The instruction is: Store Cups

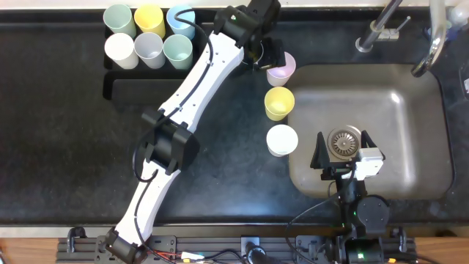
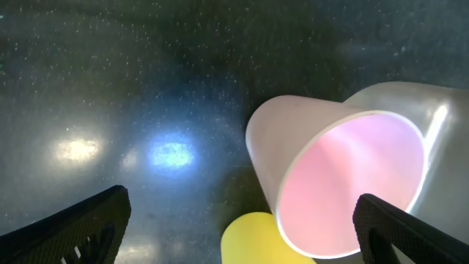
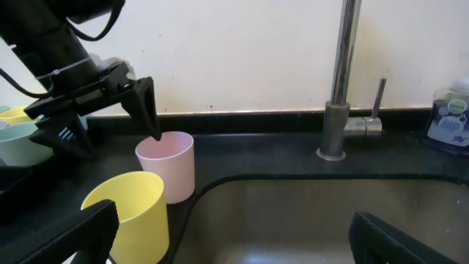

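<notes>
Six cups (image 1: pixel 150 45) stand stored in the tray (image 1: pixel 128 82); pink cup (image 1: pixel 281 67), yellow cup (image 1: pixel 279 103) and white cup (image 1: pixel 282 139) wait unstored beside the sink (image 1: pixel 410 103); left gripper (image 1: pixel 267 57) spread wide at the pink cup, right gripper (image 1: pixel 343 148) spread, empty, over the sink.

Left claw (image 2: pixel 242 199), fingers spread, frames pink cup (image 2: pixel 344 183) beside yellow cup (image 2: pixel 253 238).
</notes>
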Controlling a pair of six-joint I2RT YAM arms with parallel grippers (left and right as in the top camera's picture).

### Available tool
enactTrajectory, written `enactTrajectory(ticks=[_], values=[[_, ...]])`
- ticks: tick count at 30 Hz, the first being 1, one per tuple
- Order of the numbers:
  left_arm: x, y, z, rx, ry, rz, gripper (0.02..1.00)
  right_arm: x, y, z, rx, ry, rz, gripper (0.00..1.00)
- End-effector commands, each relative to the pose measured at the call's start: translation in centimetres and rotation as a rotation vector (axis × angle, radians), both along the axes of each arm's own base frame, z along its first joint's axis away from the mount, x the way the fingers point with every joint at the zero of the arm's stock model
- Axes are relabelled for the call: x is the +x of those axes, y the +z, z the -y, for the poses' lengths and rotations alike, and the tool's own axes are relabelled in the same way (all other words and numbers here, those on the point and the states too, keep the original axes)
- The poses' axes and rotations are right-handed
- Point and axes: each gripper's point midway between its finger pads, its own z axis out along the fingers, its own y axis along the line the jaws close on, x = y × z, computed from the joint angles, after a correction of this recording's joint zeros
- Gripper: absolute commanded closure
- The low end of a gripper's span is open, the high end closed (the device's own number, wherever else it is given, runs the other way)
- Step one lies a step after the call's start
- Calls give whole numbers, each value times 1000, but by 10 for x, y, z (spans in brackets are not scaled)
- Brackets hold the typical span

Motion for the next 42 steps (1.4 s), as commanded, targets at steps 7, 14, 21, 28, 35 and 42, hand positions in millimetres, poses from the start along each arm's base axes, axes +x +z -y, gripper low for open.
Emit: enactTrajectory(ticks=[7, 14, 21, 28, 35, 42], values=[[1, -19, 0, 27, 12, -23, 102, 0, -4, 0, -6, 1, -1, 3], [4, -20, 2, 21, 11, -14, 242, 0, -4, 0, -6, 1, -1, 3], [29, 9, -7, -12, 47, 94, 982, 0, -4, 0, -6, 1, -1, 3], [27, 65, -48, 34, 116, 165, 982, 0, -4, 0, -6, 1, -1, 5], [-24, 162, -180, 204, 416, 191, 982, 0, -4, 0, -6, 1, -1, 3], [-41, 181, -331, 184, 751, 120, 982, 0, -4, 0, -6, 1, -1, 3]])
